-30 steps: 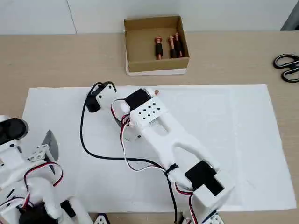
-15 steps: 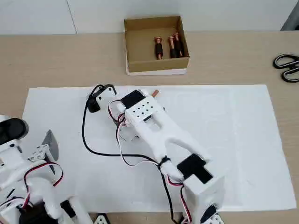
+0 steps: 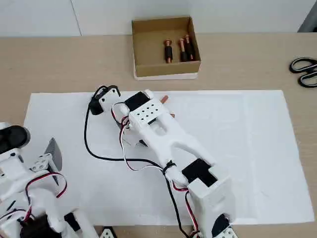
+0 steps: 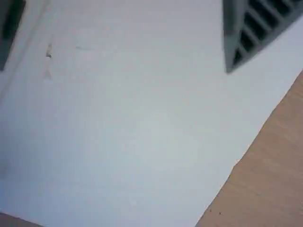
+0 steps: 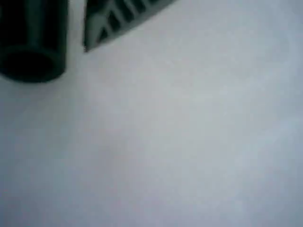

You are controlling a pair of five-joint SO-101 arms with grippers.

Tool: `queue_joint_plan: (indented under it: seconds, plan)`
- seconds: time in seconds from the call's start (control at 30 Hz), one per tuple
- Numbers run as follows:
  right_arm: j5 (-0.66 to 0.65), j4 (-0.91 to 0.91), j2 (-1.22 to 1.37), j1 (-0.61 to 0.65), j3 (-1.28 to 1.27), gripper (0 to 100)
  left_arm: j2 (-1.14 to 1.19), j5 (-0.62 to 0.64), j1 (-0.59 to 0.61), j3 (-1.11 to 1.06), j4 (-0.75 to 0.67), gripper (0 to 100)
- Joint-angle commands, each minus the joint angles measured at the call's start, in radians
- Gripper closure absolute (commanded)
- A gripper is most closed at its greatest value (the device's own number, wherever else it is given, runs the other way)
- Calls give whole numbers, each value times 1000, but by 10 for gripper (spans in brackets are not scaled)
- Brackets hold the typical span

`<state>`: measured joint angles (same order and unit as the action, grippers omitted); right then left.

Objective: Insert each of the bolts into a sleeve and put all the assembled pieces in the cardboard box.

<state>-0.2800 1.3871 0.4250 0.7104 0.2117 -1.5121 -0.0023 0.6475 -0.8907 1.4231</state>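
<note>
The cardboard box (image 3: pixel 166 67) stands open on the tabletop (image 3: pixel 59 59) and holds three assembled pieces (image 3: pixel 168 51) — copper bolts in black sleeves, lying roughly parallel toward the box's right-hand part. On the arms' side of the box, a little apart from it, a white sheet (image 3: pixel 247 148) covers the tabletop. The right arm (image 3: pixel 168 139) lies stretched across this sheet toward the box, with its wrist short of the box's near wall and somewhat left of the box's middle. Beside that wrist, on the near side of the box and well apart from it, the copper end of a bolt (image 3: pixel 164 99) pokes out over the sheet. In the right wrist view a black sleeve (image 5: pixel 32 45) sits just beside the right end effector (image 5: pixel 113 19), above the sheet. Whether that end effector is wide, narrow or gripping cannot be told. The left end effector (image 3: pixel 52 150) hangs over the sheet far from the box, off to its near left — its state cannot be told either. Scissors (image 3: pixel 304 69) lie well to the right of the box.
</note>
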Motion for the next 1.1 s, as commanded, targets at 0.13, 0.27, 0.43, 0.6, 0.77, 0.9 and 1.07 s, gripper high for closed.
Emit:
queue_joint_plan:
  seconds: [0.13,0.27,0.43,0.6,0.77,0.9,1.07]
  plan:
    - [-23,73,5,-2,72,887,-3,-3,-2,-2,0,720]
    - [-18,68,19,-2,71,887,-3,-3,-2,-2,2,720]
    - [-17,73,85,-1,74,842,-3,-3,-2,-2,2,720]
    - [-17,74,122,4,74,797,-3,-3,-2,-2,2,720]
    - [-17,74,127,4,74,798,-3,-3,-2,-2,2,720]
    - [-17,76,127,2,74,869,-3,-3,-2,-2,2,720]
    - [-17,85,127,-4,74,986,-3,-3,-2,-2,2,720]
